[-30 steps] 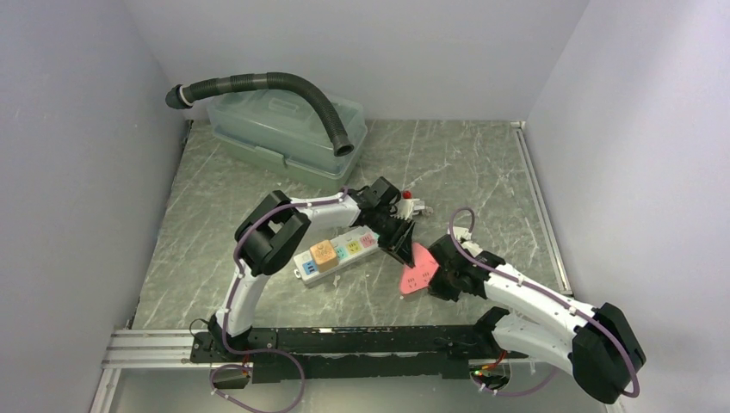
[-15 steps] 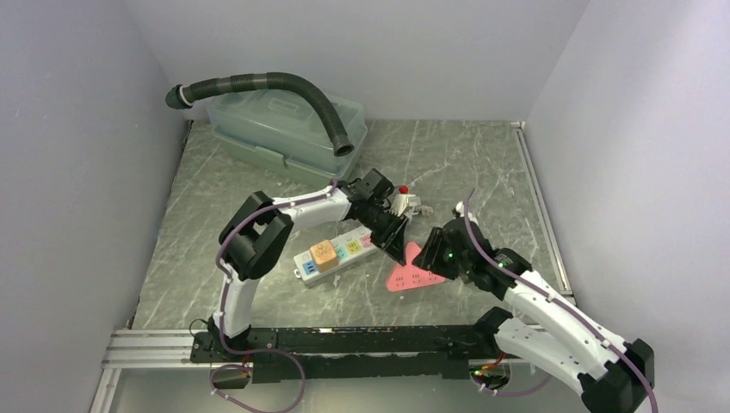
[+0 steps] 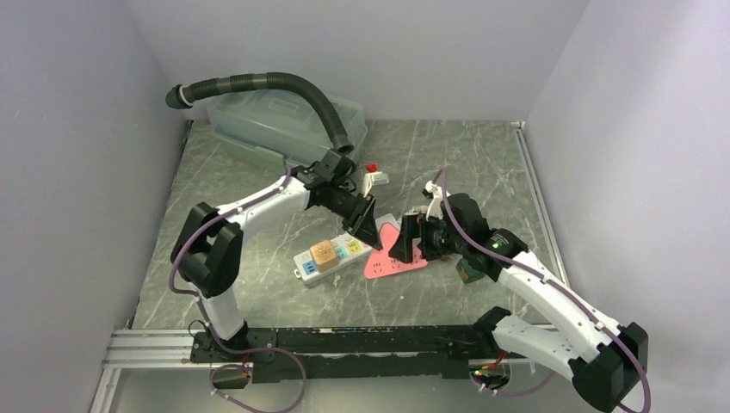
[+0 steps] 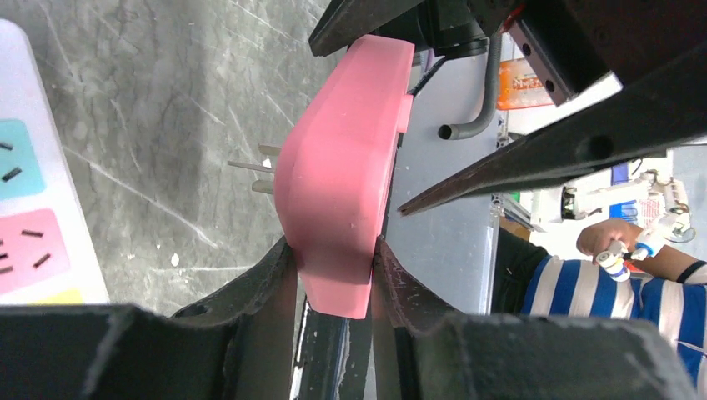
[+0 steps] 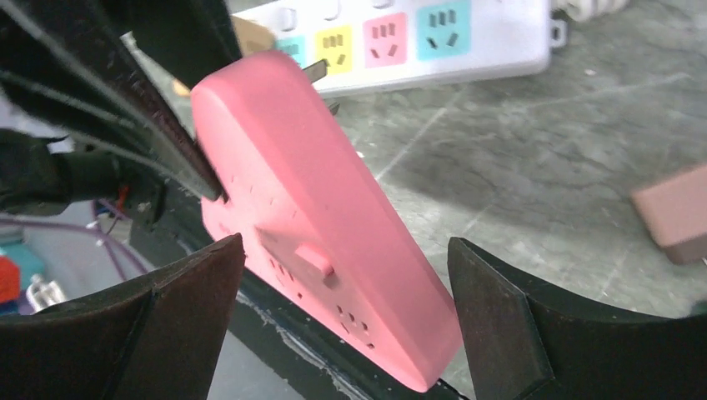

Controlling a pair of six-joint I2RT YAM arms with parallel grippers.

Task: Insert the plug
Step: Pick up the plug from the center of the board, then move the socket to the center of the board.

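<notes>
Left hand [image 4: 333,250] clamps the pink plug [image 4: 342,150]. Right hand [image 5: 343,246] spreads wide around it. Lidded bin [image 3: 267,129]: contents indiscernible.

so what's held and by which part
The pink plug, pinched across its faces at one end by the left gripper; the right gripper stands open around it.

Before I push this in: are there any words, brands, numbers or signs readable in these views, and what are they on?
No text reads clearly in any view.
On the orange sticker in the background of the left wrist view: reddish print, too blurred to read.
On the white plastic power strip: coloured socket panels with slots only, no lettering visible.
On the pink flat plastic plug adapter: slots only, no lettering visible.
</notes>
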